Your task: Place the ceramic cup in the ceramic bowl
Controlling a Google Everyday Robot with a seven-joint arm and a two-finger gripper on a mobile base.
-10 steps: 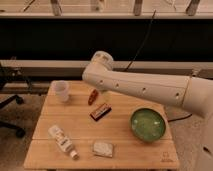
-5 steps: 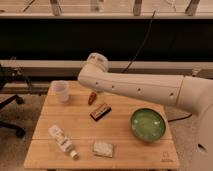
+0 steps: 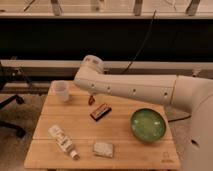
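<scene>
Just beneath the arm (image 3: 131, 90), the hand (image 3: 91, 98) hangs near the ceramic cup (image 3: 60, 91), grip indiscernible; bottle (image 3: 62, 140) label illegible.

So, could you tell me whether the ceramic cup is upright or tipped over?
Upright: the ceramic cup stands rim-up at the far left corner of the table. The gripper hangs to its right, apart from it.

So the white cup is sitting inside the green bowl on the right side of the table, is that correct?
No. The camera view shows the cup standing on the table's far left corner, not in the bowl, which is on the right side and holds nothing. The gripper hangs just right of the cup, apart from it.
</scene>
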